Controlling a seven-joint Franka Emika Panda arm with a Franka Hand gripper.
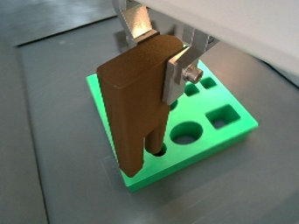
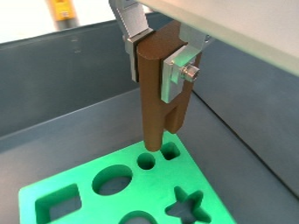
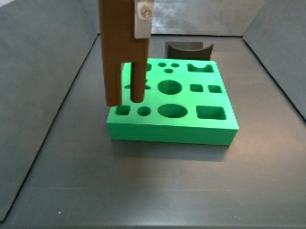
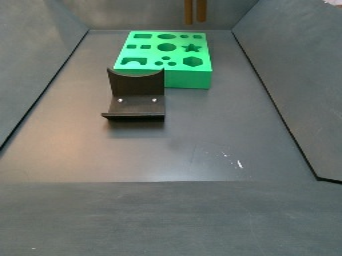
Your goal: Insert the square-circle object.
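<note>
The square-circle object (image 2: 158, 83) is a tall brown bar with two short prongs at its lower end. My gripper (image 2: 160, 54) is shut on its upper end and holds it upright. It also shows in a wrist view (image 1: 138, 96) and a side view (image 3: 117, 49). The prongs hang just above the green block (image 3: 180, 125), over two small holes (image 2: 147, 161) near one corner. The prong tips look apart from the block. In a side view, only the bar's lower end (image 4: 197, 10) shows above the green block (image 4: 167, 60); the gripper is out of that view.
The dark fixture (image 4: 134, 95) with a curved notch stands on the floor beside the green block, and also shows in a side view (image 3: 188, 46). The block has several other shaped holes (image 2: 111, 183). Grey bin walls (image 3: 66, 98) slope up on both sides.
</note>
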